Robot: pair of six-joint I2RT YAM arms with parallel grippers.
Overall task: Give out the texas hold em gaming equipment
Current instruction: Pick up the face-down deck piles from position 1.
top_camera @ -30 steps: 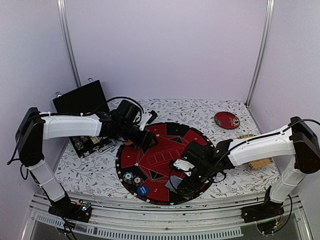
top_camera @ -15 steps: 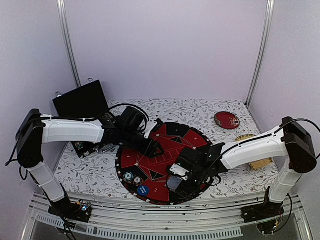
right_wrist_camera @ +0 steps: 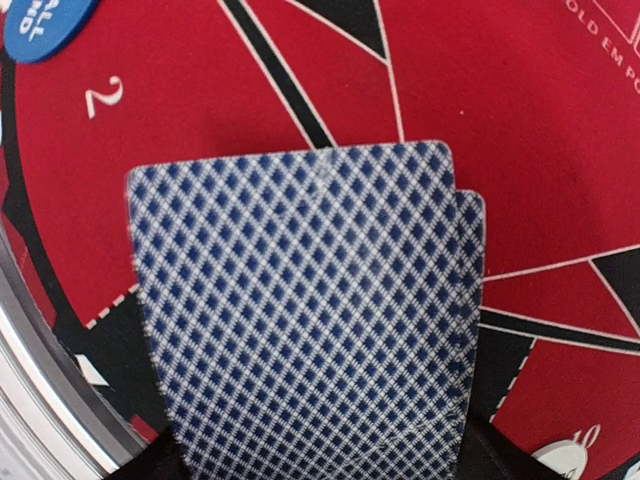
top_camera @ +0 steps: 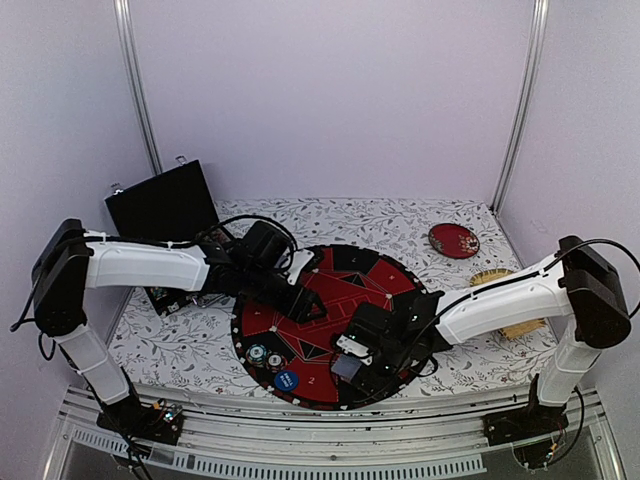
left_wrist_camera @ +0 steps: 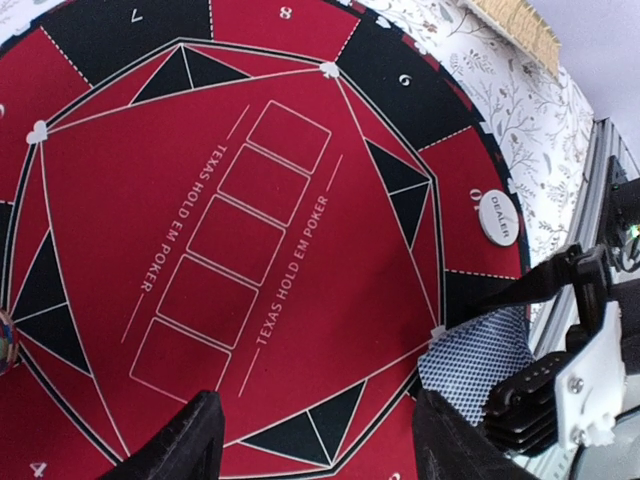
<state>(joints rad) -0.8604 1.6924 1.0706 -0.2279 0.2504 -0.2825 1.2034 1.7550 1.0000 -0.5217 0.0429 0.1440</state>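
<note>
A round red and black poker mat (top_camera: 345, 280) lies mid-table. Two playing cards (right_wrist_camera: 300, 300) with blue-checked backs are held stacked and slightly offset above it near its front edge, also seen from above (top_camera: 346, 367). My right gripper (right_wrist_camera: 320, 468) holds the cards, a dark finger at each long edge. Nothing sits between the fingers of my left gripper (left_wrist_camera: 312, 450), which hovers open over the mat's middle (top_camera: 305, 300). A blue button disc (top_camera: 286, 380) and two striped chips (top_camera: 265, 356) rest on the mat's front left. A white dealer button (left_wrist_camera: 498, 217) sits by the rim.
An open black case (top_camera: 165, 200) with a tray of chips (top_camera: 185, 290) stands at the back left. A dark red plate (top_camera: 454, 240) lies at the back right, and a straw-coloured mat (top_camera: 490, 277) lies partly under the right arm. The table's metal front rail (top_camera: 320, 440) runs close to the cards.
My left gripper has moved a little towards the mat's front. The right gripper has slid left and down onto the cards, and its jaws have narrowed.
</note>
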